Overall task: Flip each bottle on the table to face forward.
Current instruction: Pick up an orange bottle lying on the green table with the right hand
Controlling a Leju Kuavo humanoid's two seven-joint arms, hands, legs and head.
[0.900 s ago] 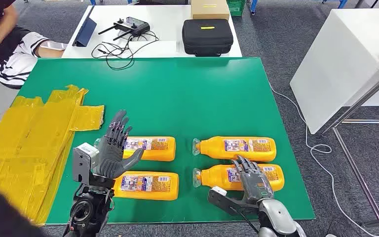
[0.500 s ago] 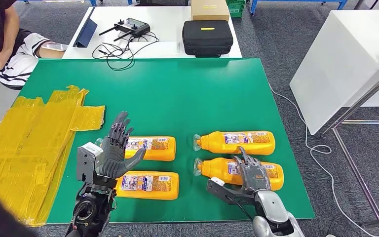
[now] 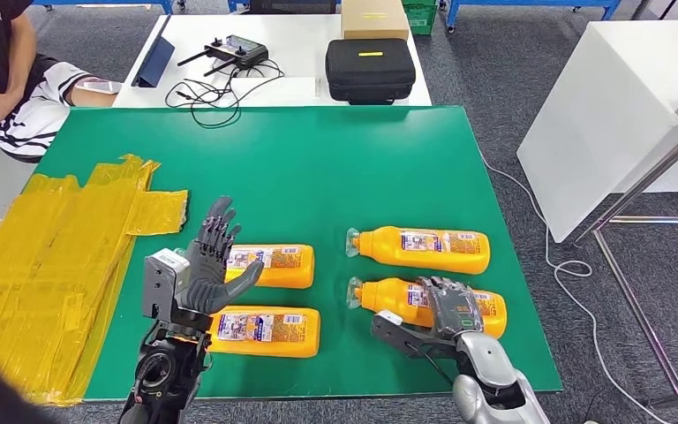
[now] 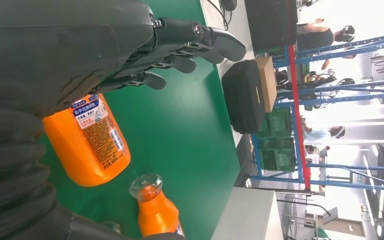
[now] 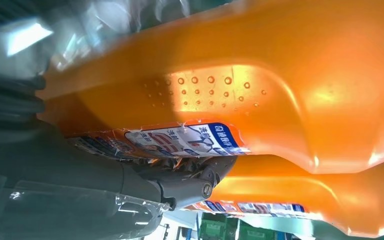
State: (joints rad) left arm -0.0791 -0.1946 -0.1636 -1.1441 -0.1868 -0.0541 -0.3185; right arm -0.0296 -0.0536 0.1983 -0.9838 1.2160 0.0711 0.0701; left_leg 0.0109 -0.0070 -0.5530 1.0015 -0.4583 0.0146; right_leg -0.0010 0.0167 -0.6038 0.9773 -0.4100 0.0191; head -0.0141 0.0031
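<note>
Green counter (image 3: 335, 168), yellow plastic sheeting (image 3: 48, 256) along its left side. Four orange bottles lie flat in two pairs, caps pointing left. Right hand (image 3: 448, 305) wraps the near-right bottle (image 3: 388, 299), just in front of the far-right bottle (image 3: 419, 249). Left hand (image 3: 212, 265) is raised with fingers spread, holding nothing, above the far-left bottle (image 3: 278, 265) and near-left bottle (image 3: 269, 331).

Four orange bottles lie flat on the green table, labels up, caps pointing left: far-left bottle (image 3: 269, 266), near-left bottle (image 3: 265, 331), far-right bottle (image 3: 419, 250), near-right bottle (image 3: 397, 302).
</note>
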